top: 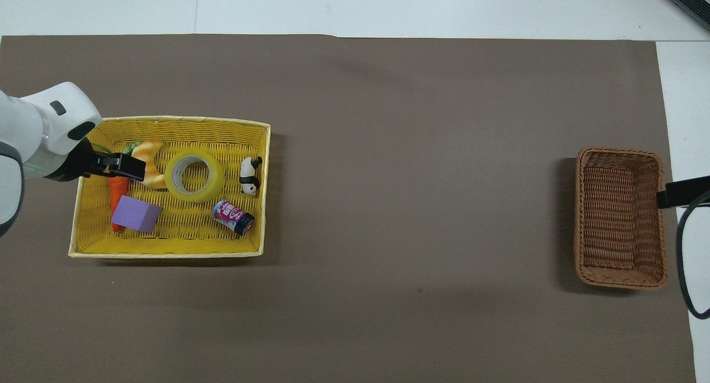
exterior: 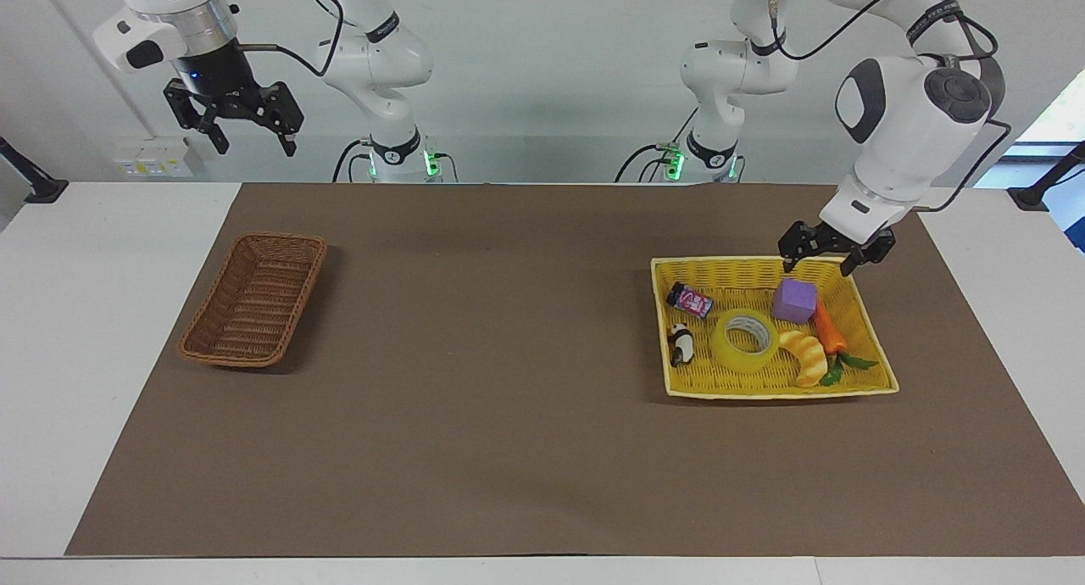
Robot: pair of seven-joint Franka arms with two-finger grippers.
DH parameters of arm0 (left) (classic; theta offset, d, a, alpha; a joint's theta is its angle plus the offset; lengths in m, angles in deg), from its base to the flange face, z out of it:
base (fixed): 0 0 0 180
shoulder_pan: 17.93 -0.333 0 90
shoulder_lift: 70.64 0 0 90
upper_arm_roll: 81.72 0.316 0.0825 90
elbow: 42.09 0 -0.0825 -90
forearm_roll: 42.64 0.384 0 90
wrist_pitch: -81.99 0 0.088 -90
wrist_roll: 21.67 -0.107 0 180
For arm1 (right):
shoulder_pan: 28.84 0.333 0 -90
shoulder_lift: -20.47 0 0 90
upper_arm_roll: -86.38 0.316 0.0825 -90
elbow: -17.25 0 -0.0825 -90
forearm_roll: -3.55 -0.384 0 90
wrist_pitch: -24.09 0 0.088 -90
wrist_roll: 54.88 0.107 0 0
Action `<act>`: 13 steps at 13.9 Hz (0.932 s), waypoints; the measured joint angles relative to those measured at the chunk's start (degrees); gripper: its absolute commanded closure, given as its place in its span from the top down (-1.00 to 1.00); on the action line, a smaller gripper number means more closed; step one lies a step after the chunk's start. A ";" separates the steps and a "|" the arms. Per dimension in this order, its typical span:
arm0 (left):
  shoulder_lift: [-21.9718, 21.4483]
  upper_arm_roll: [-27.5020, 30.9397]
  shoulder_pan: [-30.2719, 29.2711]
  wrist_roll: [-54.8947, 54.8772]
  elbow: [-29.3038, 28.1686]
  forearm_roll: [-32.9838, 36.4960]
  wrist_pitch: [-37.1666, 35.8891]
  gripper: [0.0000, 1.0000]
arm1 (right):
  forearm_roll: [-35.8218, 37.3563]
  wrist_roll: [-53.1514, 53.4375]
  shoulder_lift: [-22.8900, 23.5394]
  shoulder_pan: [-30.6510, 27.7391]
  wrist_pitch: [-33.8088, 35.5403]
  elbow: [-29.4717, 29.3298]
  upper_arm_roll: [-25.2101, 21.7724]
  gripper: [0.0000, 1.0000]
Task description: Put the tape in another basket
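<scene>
Yellow basket point(exterior: 873, 348) at the left arm's end holds the tape point(exterior: 745, 340), lying flat, core upward, between croissant toy point(exterior: 805, 356) and panda point(exterior: 680, 344). Brown basket point(exterior: 254, 298) sits well apart, at the right arm's end. Left gripper point(exterior: 819, 260), fingers spread, empty, hovers over the yellow basket's rim; in the facing view the tape lies at its 7 o'clock. The left arm is judged nearer. Right gripper point(exterior: 246, 136) waits raised, spread, empty.
</scene>
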 measured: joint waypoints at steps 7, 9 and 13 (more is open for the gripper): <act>8.13 -0.32 0.04 9.56 -2.09 0.00 10.15 1.00 | 0.00 0.00 0.00 0.00 0.00 0.00 0.00 1.00; 9.81 -0.42 0.05 12.16 -2.46 0.00 12.02 1.00 | 0.00 0.00 0.00 0.00 0.00 0.00 0.00 1.00; 11.08 -0.60 0.06 15.56 -5.76 -0.02 15.39 0.94 | 0.00 0.00 0.00 0.00 0.00 0.00 0.00 1.00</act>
